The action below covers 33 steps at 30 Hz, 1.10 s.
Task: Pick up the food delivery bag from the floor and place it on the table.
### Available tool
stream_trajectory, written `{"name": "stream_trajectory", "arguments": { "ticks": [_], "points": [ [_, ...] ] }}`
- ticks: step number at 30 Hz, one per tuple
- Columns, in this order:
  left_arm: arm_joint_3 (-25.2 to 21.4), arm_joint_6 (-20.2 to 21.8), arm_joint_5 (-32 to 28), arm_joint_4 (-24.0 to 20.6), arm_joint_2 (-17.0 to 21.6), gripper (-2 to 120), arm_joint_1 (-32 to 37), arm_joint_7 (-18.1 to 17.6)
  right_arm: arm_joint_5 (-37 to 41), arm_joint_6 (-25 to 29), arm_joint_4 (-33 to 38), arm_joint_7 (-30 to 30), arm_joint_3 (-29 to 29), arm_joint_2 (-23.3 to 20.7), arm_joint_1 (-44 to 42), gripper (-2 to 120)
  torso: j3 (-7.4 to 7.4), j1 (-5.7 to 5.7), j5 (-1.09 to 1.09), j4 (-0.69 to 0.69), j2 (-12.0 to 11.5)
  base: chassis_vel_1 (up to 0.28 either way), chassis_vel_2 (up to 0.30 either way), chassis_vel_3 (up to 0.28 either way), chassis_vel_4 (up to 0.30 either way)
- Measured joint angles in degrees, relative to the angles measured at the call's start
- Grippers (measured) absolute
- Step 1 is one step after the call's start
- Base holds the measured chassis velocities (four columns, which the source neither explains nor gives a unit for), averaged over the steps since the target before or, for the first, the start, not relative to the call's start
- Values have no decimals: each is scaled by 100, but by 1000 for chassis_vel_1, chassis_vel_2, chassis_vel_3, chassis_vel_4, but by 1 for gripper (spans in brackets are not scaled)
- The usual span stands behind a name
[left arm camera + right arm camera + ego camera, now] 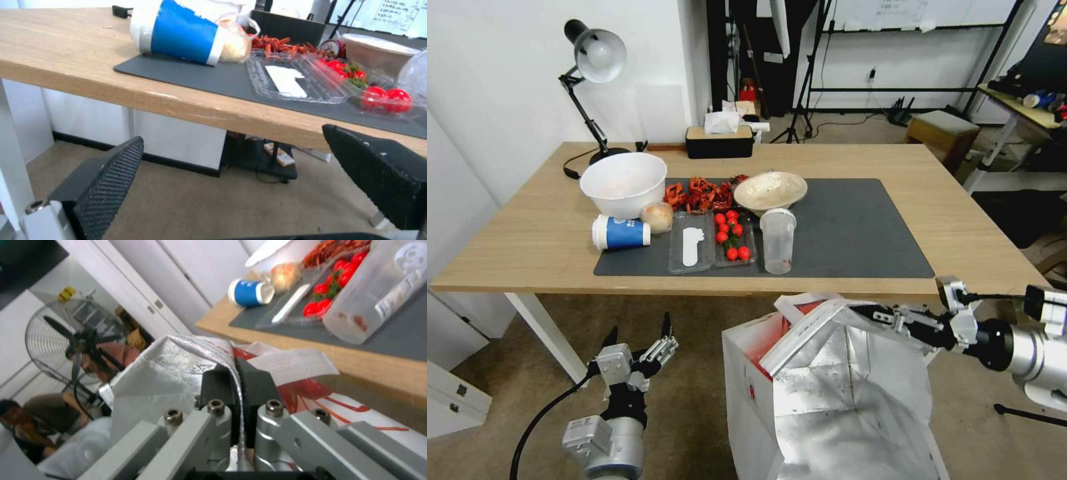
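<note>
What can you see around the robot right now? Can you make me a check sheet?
Surface: wooden table with dark mat.
Job's things: food delivery bag open, below the table's front edge.
Clutter: white bowl, blue cup lying on its side, tomatoes, clear cup, tissue box, lamp.
Grippers: right pincer shut on the bag's foil rim; left pincer open, empty, at about tabletop height in front of the table.
Cables: black cable on left arm.
Surroundings: stool, standing fan.

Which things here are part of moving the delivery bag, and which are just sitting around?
Job: food delivery bag, pinched at its rim by the right gripper; table; floor; left gripper, open, at about tabletop height.

Lying about: white bowl, blue cup, tomatoes, lamp.
</note>
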Motion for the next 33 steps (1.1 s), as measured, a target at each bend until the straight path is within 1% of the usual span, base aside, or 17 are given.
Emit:
{"name": "stream_trajectory", "arguments": {
  "ticks": [2,3,6,7,9,12,20,27,33],
  "points": [
    [0,-10,0,0,-1,100,-4,-2,315,-56,34,123,55,-65,-4,0,-1,-1,0,0,-1,0,0,0,0],
    [0,-10,0,0,-1,100,-4,-2,315,-56,34,123,55,-65,-4,0,-1,-1,0,0,-1,0,0,0,0],
    [3,-23,2,0,-1,100,-11,-10,967,-160,124,351,246,-181,-92,0,-2,-2,0,0,-4,0,0,0,0],
    [3,-23,2,0,-1,100,-11,-10,967,-160,124,351,246,-181,-92,0,-2,-2,0,0,-4,0,0,0,0],
    [-2,-36,2,-1,0,100,-13,-15,1260,-220,189,433,418,-240,-226,0,-3,-2,0,-1,-5,0,0,0,0],
    [-4,-64,8,-1,1,100,-11,-25,1464,-305,312,525,588,-288,-345,0,-4,-4,0,0,-5,0,0,0,0],
    [-12,-90,14,-17,7,100,-10,-48,1675,-397,640,757,663,-351,-420,0,-5,-4,-1,0,-8,0,0,0,0],
    [-23,-94,14,-25,18,100,-16,-58,1833,-448,826,843,740,-392,-412,0,-5,-4,-1,0,-9,0,0,0,0],
    [-41,-93,13,-27,21,100,-28,-69,2171,-516,1245,1105,875,-408,-457,0,-6,-5,-1,-1,-10,0,0,0,0]
  ]
}}
